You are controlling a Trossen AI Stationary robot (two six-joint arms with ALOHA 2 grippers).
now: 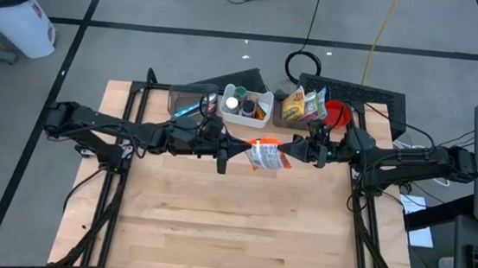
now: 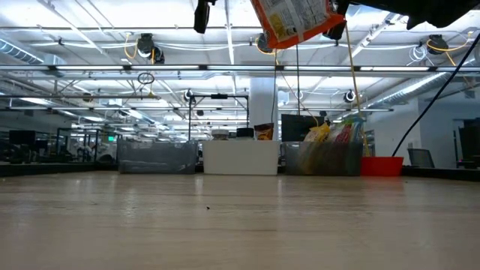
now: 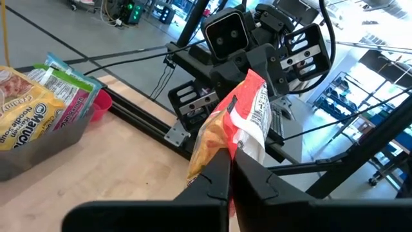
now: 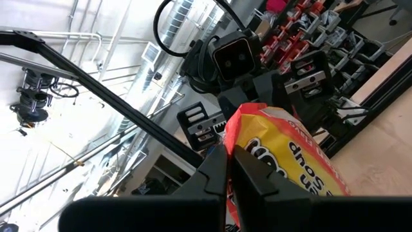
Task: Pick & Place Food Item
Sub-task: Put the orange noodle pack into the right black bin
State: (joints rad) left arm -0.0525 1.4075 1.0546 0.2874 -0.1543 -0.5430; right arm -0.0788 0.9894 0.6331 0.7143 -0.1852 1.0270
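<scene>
An orange-and-white food packet [image 1: 265, 155] hangs high over the far middle of the wooden table [image 1: 231, 229]. In the low view the packet [image 2: 292, 21] shows at the top edge, far above the tabletop. My left gripper [image 1: 237, 151] comes level from the table's left and is shut on the packet's left end. My right gripper [image 1: 297, 148] comes from the table's right and is shut on its right end. The two grippers face each other across the packet. My left gripper pinches the packet's left edge [image 3: 235, 138] between its two fingers, coming level from the table's left. The packet stands lifted clear of the table, and its far end runs on to the other gripper. My right gripper pinches the packet's orange edge [image 4: 241, 136] between its two fingers, coming from the table's right and slanting slightly upward. The packet is clear of the table and its printed body hangs below the hold.
Along the far edge stand a clear bin with tools [image 1: 191, 102], a white bin with jars [image 1: 246, 104], a clear bin of food packets [image 1: 304, 105] and a red bowl [image 1: 336, 115]. The near half of the table is bare wood.
</scene>
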